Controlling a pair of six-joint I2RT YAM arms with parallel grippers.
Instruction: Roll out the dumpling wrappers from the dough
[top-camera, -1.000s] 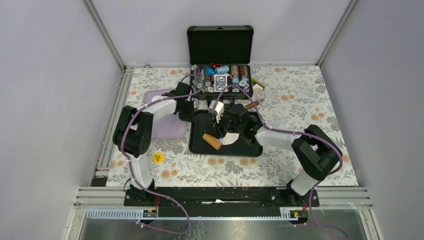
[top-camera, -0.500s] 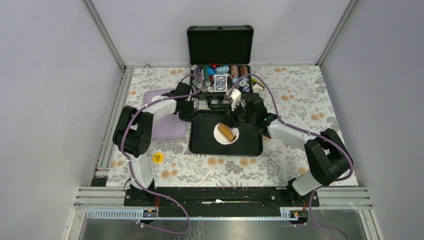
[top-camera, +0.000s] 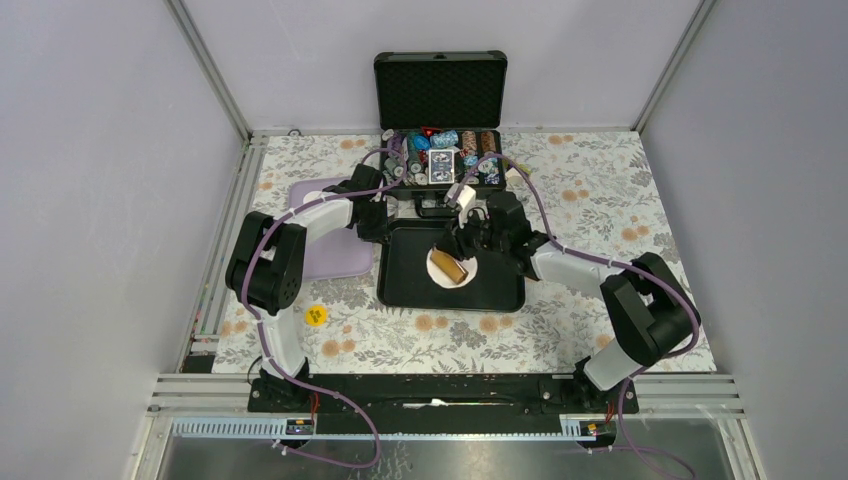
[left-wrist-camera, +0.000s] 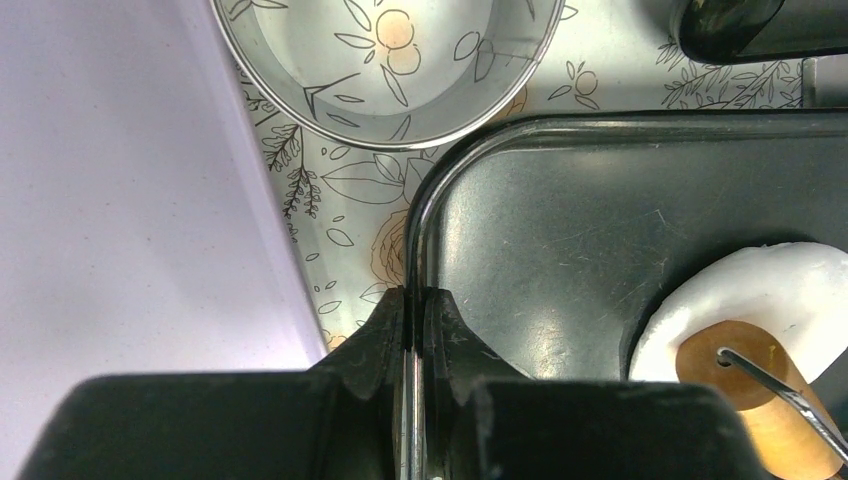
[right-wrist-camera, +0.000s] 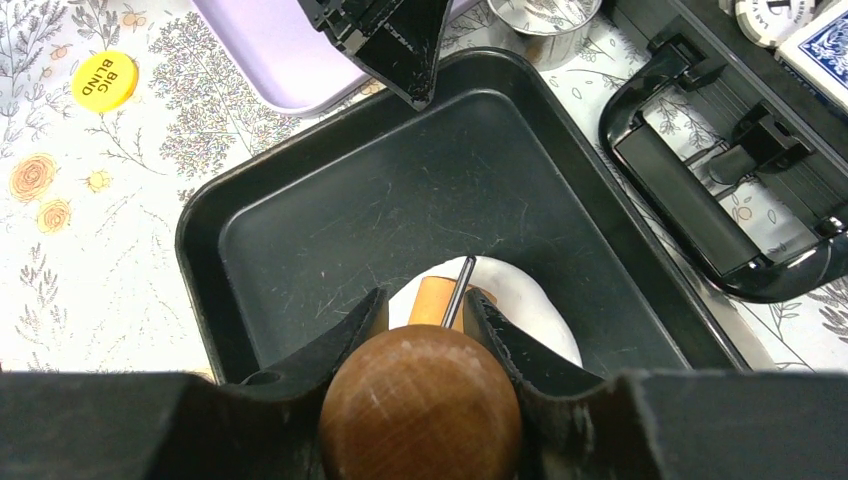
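Floral-clothed desk, grey walls: the black tray sits centre frame, its upper-left rim pinched by my left hand. My right hand clamps the rolling pin by its handle. The dough lies mid-tray under the roller, just beyond those fingertips. I'd press evenly, in short strokes.

The round dough is matte white, the rectangular tray black, the wooden rolling pin brown, the flat board lilac, the table cream with grey leaves and orange flowers.
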